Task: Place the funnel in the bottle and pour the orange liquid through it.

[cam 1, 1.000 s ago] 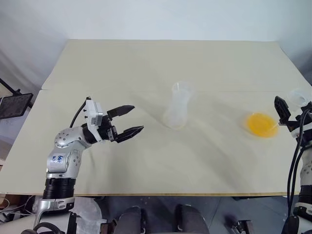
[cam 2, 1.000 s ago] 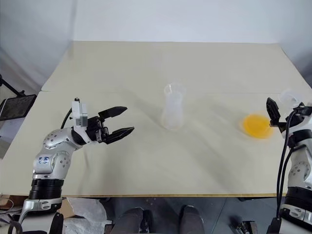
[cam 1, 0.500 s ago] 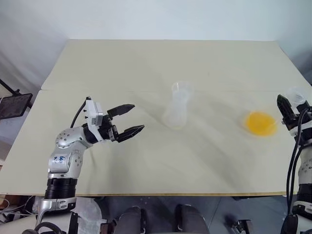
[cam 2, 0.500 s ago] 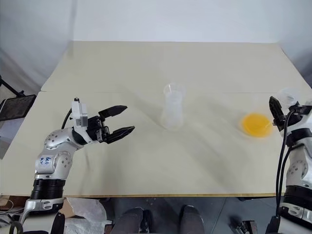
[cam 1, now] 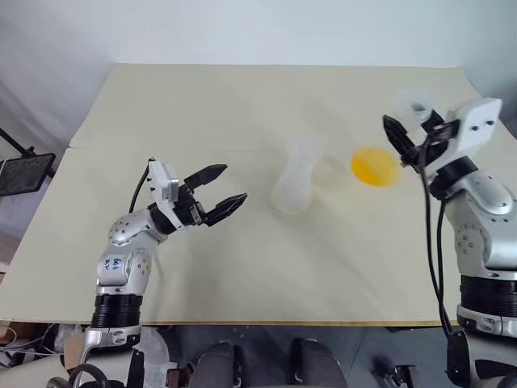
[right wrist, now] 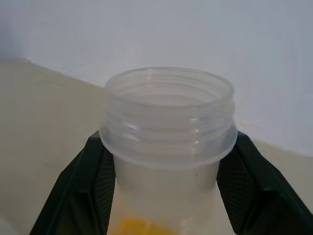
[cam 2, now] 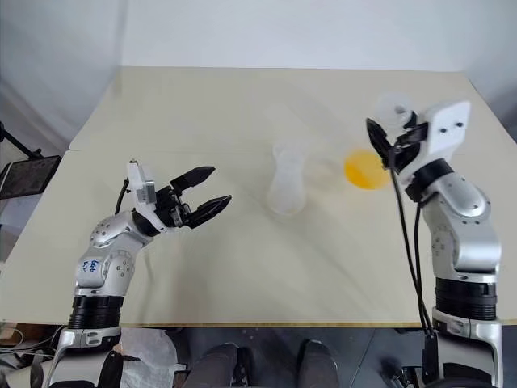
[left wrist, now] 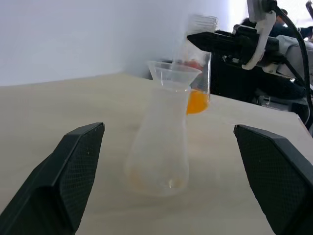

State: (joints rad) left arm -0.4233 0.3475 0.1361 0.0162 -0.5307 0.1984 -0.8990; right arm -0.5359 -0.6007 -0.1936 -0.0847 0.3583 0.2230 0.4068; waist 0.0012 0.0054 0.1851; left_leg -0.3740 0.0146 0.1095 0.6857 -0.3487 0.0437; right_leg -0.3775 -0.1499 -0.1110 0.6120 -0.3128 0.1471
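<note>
The clear conical bottle (cam 1: 291, 190) stands upright at the table's middle, with the small clear funnel (left wrist: 174, 73) seated in its neck. My right gripper (cam 1: 412, 133) is shut around the neck of a larger clear wide-mouthed vessel (right wrist: 168, 127). It holds the vessel in the air just right of the bottle. The orange liquid (cam 1: 374, 166) pools in the vessel's bottom. My left gripper (cam 1: 234, 183) is open and empty a little left of the bottle, pointing at it, and its fingers (left wrist: 73, 171) frame the bottle without touching it.
The beige table (cam 1: 242, 105) stretches wide behind and in front of the bottle. A black stand (cam 1: 24, 174) sits off the table's left edge. A pale wall rises behind the far edge.
My right gripper has lifted the vessel of orange liquid off the table's right side and carried it left and up, close to the bottle. The left gripper has stayed where it was, still open.
</note>
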